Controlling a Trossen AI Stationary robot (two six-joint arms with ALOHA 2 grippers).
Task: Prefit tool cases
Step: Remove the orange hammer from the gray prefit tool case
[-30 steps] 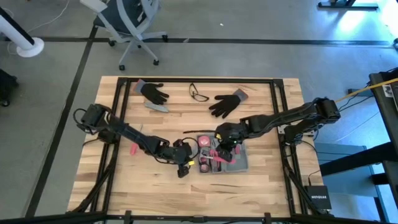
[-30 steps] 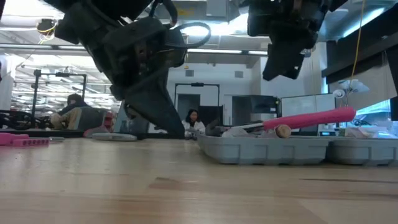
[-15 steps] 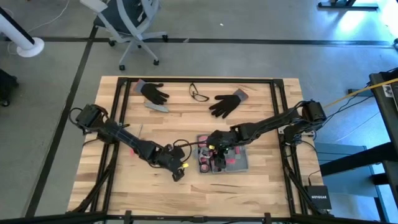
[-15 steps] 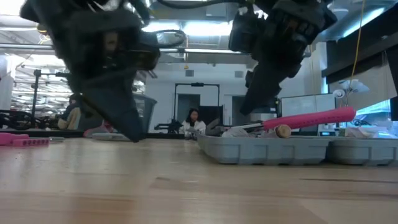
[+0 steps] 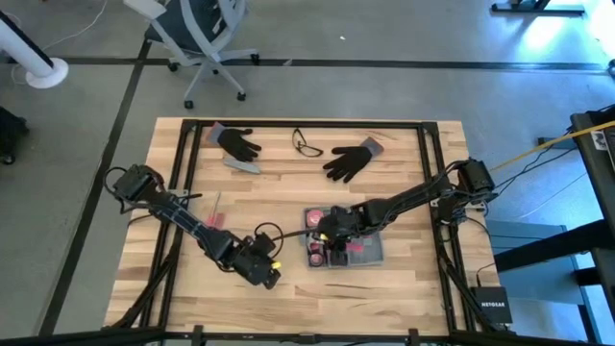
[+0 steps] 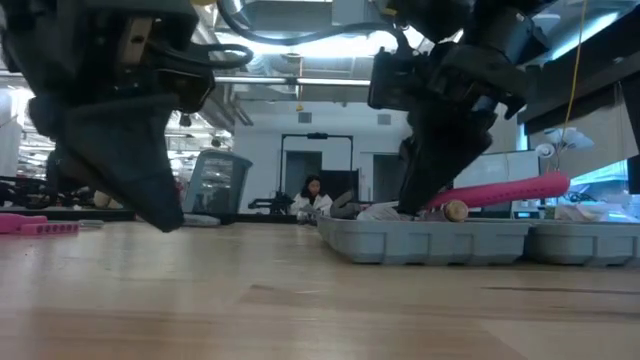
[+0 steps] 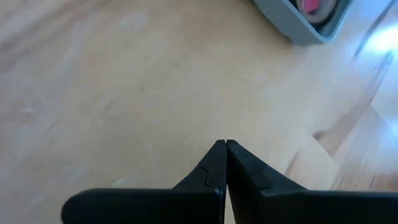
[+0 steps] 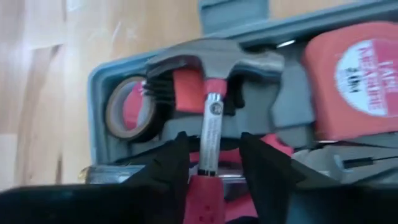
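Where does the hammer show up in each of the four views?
High view: the hammer lies in the open tool case, under the right gripper.
Low view: its pink handle sticks out above the case wall.
Left wrist view: not identifiable; only a case corner shows.
Right wrist view: centre, head toward the case edge, shaft between the open fingers.
Shared landmark: the tool case.

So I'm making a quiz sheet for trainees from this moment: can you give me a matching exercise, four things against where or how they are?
Things:
1. hammer
2. left gripper
3. tape measure
4. safety glasses

States:
A. jaws shut, over bare wood
B. between the two black gloves
C. shaft between the right gripper's jaws
D. red, lying in the tool case

Pairs: 1-C, 2-A, 3-D, 4-B
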